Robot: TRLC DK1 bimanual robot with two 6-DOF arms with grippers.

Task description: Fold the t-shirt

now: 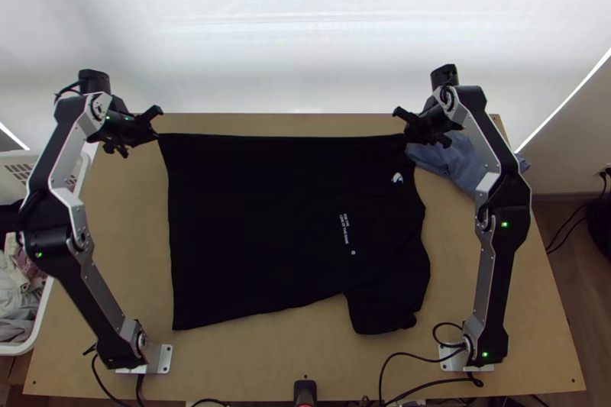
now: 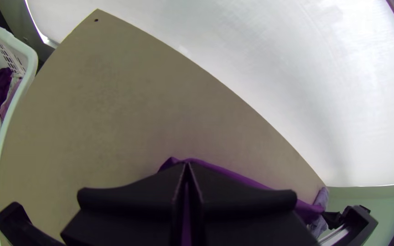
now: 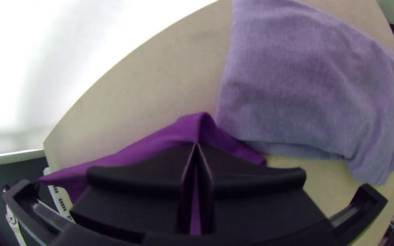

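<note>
In the top view the black t-shirt (image 1: 260,216) lies spread over the table, its far edge drawn straight between the two grippers, one sleeve toward the near right. My left gripper (image 1: 156,134) holds its far left corner; my right gripper (image 1: 407,137) holds the far right part. In the left wrist view the left gripper (image 2: 186,165) is shut on the shirt (image 2: 233,175), which looks purple there. The right wrist view has the right gripper (image 3: 196,145) shut on a peaked fold of the shirt (image 3: 160,139).
Blue-grey cloth (image 1: 450,163) lies on the table's far right, under and beside the right gripper. A white basket (image 1: 46,308) with clothes stands at the left edge. Cables (image 1: 428,384) run along the near edge.
</note>
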